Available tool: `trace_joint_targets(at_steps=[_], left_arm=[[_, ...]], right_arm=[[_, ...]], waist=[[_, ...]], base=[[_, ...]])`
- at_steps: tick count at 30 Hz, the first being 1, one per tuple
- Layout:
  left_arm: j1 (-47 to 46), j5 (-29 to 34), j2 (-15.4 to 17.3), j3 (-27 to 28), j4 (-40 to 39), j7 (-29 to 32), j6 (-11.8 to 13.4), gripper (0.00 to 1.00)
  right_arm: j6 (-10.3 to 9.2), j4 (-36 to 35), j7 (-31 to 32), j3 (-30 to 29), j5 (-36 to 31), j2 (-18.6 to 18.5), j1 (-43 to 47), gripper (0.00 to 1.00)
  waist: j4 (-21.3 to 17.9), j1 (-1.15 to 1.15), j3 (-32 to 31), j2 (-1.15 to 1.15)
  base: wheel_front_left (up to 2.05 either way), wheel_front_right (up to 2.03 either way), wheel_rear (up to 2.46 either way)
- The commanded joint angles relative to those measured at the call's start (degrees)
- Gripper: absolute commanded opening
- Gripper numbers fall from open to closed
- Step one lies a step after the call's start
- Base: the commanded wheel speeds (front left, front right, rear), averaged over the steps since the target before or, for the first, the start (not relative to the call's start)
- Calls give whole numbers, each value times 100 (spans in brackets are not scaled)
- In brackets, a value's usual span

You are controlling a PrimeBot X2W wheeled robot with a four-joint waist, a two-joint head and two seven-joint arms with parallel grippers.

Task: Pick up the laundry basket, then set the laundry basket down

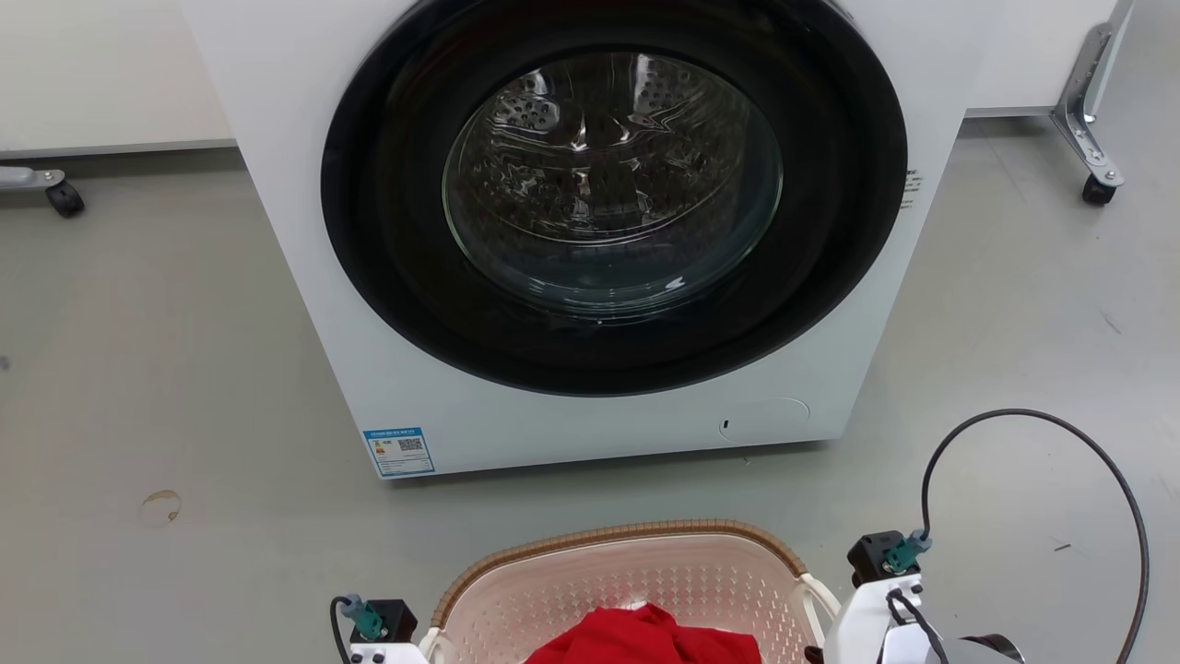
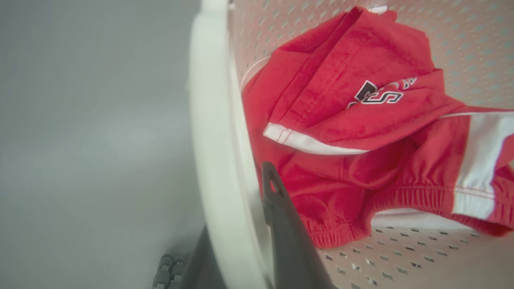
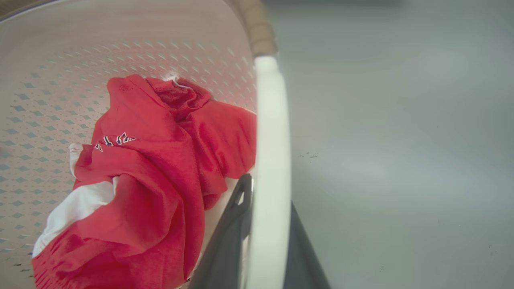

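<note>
Pink laundry basket (image 1: pixel 645 579): perforated, brown woven rim (image 1: pixel 636 530), red garment (image 2: pixel 353 120) inside.
Left gripper (image 2: pixel 237 200), right gripper (image 3: pixel 267 192): clamping white handles (image 2: pixel 213 120).

you're in a test lab: a washing machine (image 1: pixel 599 231) stands alone on bare grey floor (image 1: pixel 138 369), panels (image 1: pixel 101 74) on casters (image 1: pixel 1099 190) behind it.

The laundry basket (image 1: pixel 636 528) is held up off the floor (image 1: pixel 184 369) at the near edge, before the washing machine (image 1: pixel 608 221) that is farther away, and a garment (image 1: pixel 645 636) lies in it. The left gripper (image 2: pixel 237 208) closes on the left handle (image 2: pixel 213 120) and the right gripper (image 3: pixel 269 200) on the right handle (image 3: pixel 271 120), each with one finger inside and one outside.
</note>
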Motion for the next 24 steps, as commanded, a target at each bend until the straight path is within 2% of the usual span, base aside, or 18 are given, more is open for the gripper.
trace_joint_targets(at_steps=[1,24], left_arm=[[-168,37,792,95,304,-31,85,0],[-192,-80,794,-71,349,-48,85,0]], right_arm=[[-30,306,-86,-12,-20,-670,-170,0],[-30,318,-100,3,21,-670,-176,0]], waist=[[3,0,-2,0],[16,0,-10,0]], base=[[0,0,0],[0,0,0]])
